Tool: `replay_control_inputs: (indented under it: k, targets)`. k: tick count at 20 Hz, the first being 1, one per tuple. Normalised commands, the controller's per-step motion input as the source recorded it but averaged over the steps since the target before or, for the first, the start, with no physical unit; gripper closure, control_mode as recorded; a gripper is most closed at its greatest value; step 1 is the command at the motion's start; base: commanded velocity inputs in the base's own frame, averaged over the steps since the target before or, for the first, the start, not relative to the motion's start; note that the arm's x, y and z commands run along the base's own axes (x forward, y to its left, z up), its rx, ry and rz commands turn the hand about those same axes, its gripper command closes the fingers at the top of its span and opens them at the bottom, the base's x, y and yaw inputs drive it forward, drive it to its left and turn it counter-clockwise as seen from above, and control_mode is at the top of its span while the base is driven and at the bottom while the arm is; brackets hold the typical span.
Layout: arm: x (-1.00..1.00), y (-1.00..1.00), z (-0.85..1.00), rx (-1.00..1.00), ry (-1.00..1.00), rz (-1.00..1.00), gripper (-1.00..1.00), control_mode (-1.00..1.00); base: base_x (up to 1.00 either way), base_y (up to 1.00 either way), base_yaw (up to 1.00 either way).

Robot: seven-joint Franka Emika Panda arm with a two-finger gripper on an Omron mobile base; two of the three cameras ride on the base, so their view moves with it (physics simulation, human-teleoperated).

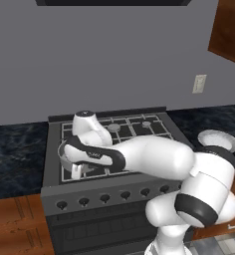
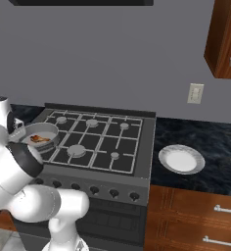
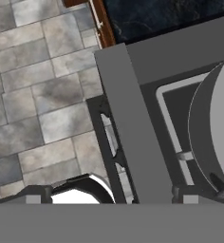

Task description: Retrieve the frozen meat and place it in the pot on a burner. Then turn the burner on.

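Grey stove (image 2: 95,142), frozen meat (image 2: 39,139) in pot (image 2: 35,131), white plate (image 2: 181,159) aside, fingers (image 1: 76,172) apart.

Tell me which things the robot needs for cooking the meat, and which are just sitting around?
Needed:
- frozen meat, already lying in the pot
- pot on the front left burner
- stove knobs, for turning the burner on
- gripper, open, near the pot

Just sitting around:
- white plate on the counter
- wall outlet
- cabinet drawers
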Motion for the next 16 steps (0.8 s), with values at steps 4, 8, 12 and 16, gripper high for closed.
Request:
replay_control_inputs:
  k: [4,8,12,16]
  targets:
    - [-0.16,0.01,-0.02,0.0,0.0,-0.05,-1.0,-1.0,0.0,0.0,0.0]
    - [-0.16,0.01,-0.01,0.0,0.0,-0.07,-1.0,-1.0,0.0,0.0,0.0]
    - [-0.18,0.0,-0.01,0.0,0.0,-0.07,-1.0,-1.0,0.0,0.0,0.0]
    - [-0.16,0.0,-0.01,0.0,0.0,-0.07,-1.0,-1.0,0.0,0.0,0.0]
